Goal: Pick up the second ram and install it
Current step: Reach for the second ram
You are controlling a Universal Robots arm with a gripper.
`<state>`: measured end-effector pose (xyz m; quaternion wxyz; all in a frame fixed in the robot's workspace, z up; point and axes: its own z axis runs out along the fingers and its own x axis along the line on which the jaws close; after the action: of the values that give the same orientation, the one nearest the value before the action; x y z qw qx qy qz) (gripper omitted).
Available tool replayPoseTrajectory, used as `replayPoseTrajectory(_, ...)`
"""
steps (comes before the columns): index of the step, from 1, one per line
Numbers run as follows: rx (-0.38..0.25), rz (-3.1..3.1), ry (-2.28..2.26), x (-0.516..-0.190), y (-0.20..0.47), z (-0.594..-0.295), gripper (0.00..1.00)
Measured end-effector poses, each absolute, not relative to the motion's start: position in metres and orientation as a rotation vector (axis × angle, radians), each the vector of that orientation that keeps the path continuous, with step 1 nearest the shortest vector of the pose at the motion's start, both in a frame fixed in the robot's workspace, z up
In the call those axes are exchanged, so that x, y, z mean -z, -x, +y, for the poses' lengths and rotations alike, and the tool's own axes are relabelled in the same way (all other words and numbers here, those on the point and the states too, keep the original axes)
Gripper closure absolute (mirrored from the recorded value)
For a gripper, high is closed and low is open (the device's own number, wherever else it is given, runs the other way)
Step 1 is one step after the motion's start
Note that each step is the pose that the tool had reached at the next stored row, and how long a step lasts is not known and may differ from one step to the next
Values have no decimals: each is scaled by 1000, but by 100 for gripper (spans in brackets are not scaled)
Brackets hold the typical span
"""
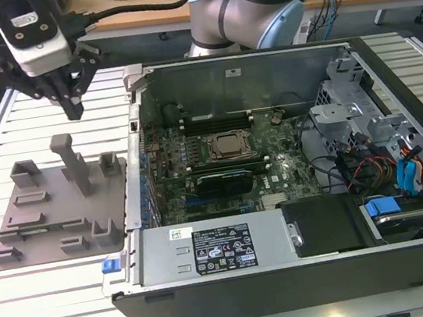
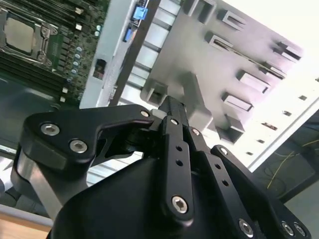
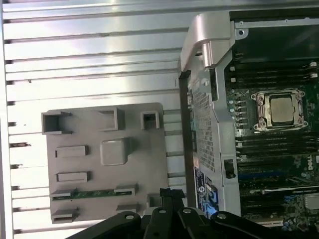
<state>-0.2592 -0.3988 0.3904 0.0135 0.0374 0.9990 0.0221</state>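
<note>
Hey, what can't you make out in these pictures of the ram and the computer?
- The second ram, first wrist view: ends covered by blocks of the gray tray; chips too small.
- Memory slots, exterior view: too small to tell which are filled.
- Tray corner, first wrist view: hidden behind the gripper.

Silver-grey arm (image 1: 253, 3), black screw-studded gripper (image 1: 74, 108)

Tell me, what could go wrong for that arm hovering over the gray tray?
The thin green circuit-board stick lies low in the gray plastic tray, so the black fingers might bump the upright blocks or grip it crooked. Carrying it over, they could clip the metal case wall.
</note>
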Motion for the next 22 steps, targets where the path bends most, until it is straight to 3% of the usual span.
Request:
replayPoseTrajectory(17, -69, 3112, -117, -386, 339, -399, 90)
replayPoseTrajectory(22, -69, 3112, -116, -386, 354, -415, 90)
